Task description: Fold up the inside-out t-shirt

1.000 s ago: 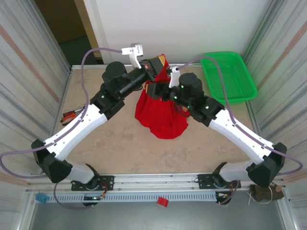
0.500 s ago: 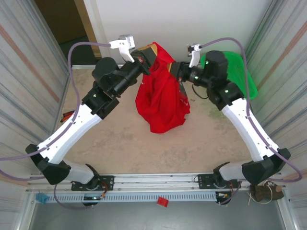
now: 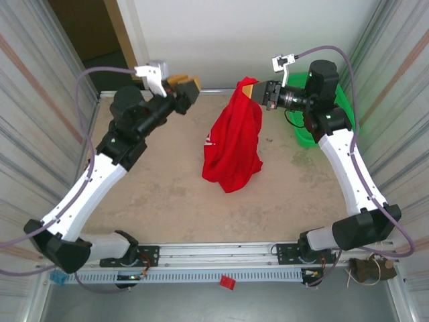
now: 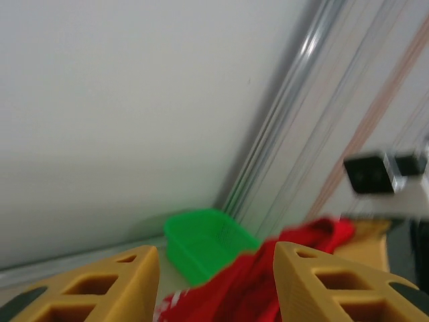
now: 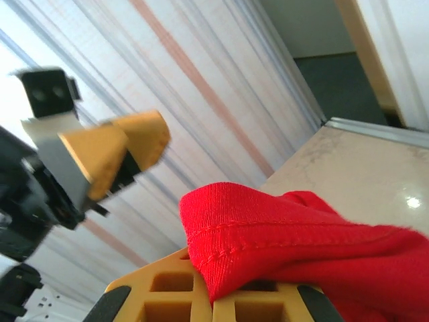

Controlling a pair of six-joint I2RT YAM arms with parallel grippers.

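Right claw [image 3: 251,89]: raised at the far side of the table [image 3: 154,181], jaws closed tight on an edge of the red t-shirt [image 3: 232,141]. The wrist view shows a stitched hem of the t-shirt [image 5: 268,228] draped over its yellow finger [image 5: 167,292]; the second finger is partly hidden under the cloth.

T-shirt: hangs from that claw as a bunched, narrow drape. Its lower end rests crumpled on the table near the middle, slightly right of centre. A bit of white lettering shows on the left side of the drape.

Left claw [image 3: 188,84]: raised at the far left, well apart from the t-shirt and pointing toward it. Its own camera shows the left claw [image 4: 214,249] with jaws partly apart and nothing between them; the red cloth is seen beyond the gap.

Green basket [image 3: 303,131]: at the far right, partly behind the right arm, beside the t-shirt but not touching it.
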